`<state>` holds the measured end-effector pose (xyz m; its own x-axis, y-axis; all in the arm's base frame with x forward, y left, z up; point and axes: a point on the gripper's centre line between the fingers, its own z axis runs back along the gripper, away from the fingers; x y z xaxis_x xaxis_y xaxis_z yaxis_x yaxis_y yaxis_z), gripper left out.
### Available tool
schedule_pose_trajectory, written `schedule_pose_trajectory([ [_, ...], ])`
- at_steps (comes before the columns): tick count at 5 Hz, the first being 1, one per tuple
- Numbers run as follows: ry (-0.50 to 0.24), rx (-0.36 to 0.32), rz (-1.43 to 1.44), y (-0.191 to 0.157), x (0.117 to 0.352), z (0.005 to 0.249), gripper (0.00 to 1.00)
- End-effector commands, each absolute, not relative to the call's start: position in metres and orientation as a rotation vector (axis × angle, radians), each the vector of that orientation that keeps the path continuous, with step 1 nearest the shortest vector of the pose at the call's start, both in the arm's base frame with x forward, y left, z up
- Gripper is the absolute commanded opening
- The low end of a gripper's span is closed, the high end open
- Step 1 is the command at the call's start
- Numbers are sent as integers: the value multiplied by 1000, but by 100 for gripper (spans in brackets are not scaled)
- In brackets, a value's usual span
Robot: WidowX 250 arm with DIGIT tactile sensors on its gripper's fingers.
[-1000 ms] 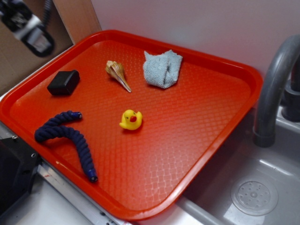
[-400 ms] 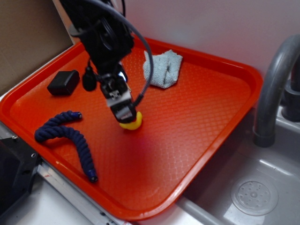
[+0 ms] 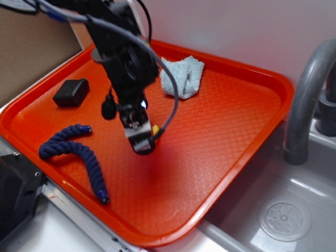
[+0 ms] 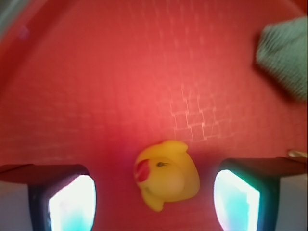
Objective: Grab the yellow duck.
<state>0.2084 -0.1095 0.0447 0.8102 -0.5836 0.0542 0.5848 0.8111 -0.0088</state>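
The pincer (image 4: 154, 192) stands wide, its two fingers (image 4: 72, 199) apart with nothing yet gripped, and the yellow duck (image 4: 166, 175) sits on the tray floor between them, nearer the right-hand finger in the wrist view but touching neither as far as can be seen. In the exterior view the pincer (image 3: 140, 143) hides almost all of the duck; only a sliver of yellow (image 3: 155, 128) shows beside it, near the middle of the orange tray (image 3: 226, 157).

The duck looks like a small hollow rubber toy, so it is probably very light, soft enough to give under pressure, and smooth enough to squirt out of a hard pinch. Its rounded body is the best place to take hold, squeezed across the flanks just below the head, rather than on the beak or tail, where the fingers would find little to bear on.

Counted: one duck, one grey-blue cloth (image 3: 181, 77) at the far side of the tray, one black block (image 3: 71, 92) at the left, one dark blue rope (image 3: 73, 152) curled near the front edge, and one tray. A grey faucet (image 3: 304, 100) rises over the sink to the right.
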Motion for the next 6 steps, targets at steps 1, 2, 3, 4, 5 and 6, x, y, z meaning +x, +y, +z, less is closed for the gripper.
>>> schedule_pose_trajectory([
  [1, -3, 6, -631, -104, 212, 18, 100],
  [2, 3, 21, -641, -108, 211, 15, 11],
  [3, -10, 20, -635, -107, 207, 18, 0],
  [4, -9, 25, -641, -108, 204, 18, 0],
  [5, -6, 66, -609, -103, 205, 21, 0],
  [6, -32, 61, -494, -91, 212, 45, 0],
])
